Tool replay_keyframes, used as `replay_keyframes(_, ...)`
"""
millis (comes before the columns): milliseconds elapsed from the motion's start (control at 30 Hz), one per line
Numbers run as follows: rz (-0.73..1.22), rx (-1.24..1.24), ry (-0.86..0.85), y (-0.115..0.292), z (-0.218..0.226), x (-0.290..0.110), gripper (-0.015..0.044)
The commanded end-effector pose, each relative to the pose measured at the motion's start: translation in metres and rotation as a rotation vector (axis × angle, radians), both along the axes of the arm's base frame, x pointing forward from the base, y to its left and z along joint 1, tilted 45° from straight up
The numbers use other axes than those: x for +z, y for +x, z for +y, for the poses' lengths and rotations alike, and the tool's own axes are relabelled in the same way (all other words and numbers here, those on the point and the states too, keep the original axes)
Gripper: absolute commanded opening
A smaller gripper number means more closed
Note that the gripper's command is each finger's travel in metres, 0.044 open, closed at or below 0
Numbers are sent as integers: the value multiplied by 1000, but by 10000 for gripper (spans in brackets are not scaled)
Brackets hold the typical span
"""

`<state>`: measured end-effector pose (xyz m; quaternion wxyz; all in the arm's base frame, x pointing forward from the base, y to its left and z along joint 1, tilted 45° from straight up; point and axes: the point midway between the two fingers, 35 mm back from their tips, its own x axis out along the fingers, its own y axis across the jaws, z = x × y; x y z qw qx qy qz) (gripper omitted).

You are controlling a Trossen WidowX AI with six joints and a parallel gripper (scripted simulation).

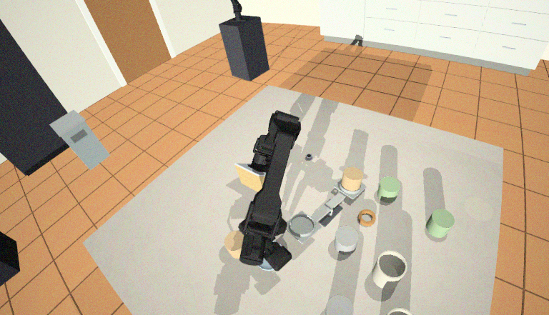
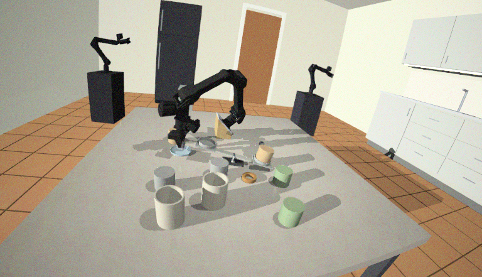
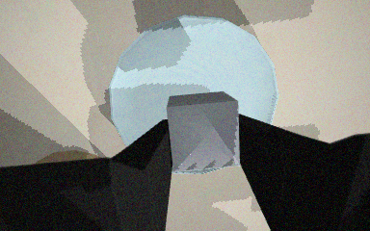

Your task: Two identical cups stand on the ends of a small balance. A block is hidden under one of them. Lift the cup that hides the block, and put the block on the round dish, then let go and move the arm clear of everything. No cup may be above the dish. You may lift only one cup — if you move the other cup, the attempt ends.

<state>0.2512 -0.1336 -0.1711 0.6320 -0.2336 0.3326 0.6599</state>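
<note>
My gripper (image 3: 199, 124) (image 2: 180, 141) is shut on a grey block (image 3: 202, 130) and holds it just above the light blue round dish (image 3: 202, 63) (image 2: 179, 151). In the top view the gripper covers most of the dish (image 1: 266, 267). One tan cup (image 1: 352, 178) (image 2: 264, 153) stands upright on the far end of the balance (image 1: 329, 206) (image 2: 232, 159). The balance's near end pad (image 1: 301, 224) (image 2: 206, 141) holds a grey round dish. The other tan cup (image 1: 233, 243) (image 2: 171, 140) stands on the table beside the blue dish, apart from it.
A tan wedge (image 1: 249, 176) (image 2: 221, 129) lies by the arm's base. An orange ring (image 1: 367, 217), grey cylinders (image 1: 346, 238) (image 2: 164, 176), green cylinders (image 1: 388, 187) (image 1: 439, 222) and open cream cups (image 1: 389, 269) (image 2: 169, 206) stand on the table right of the balance.
</note>
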Motion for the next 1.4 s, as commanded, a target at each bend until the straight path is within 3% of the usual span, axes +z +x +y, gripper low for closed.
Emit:
replay_keyframes(0,5,1,6,-1,7,-5,0)
replay_keyframes(133,5,1,6,-2,11,-9,0)
replay_keyframes(700,2,0,2,1,-3,3,440)
replay_keyframes(800,6,1,4,4,-30,34,440)
replay_keyframes(1067,5,0,3,4,-34,38,440)
replay_keyframes(1233,-9,-11,-12,7,-68,76,440)
replay_keyframes(1367,-9,-11,-12,7,-69,78,440)
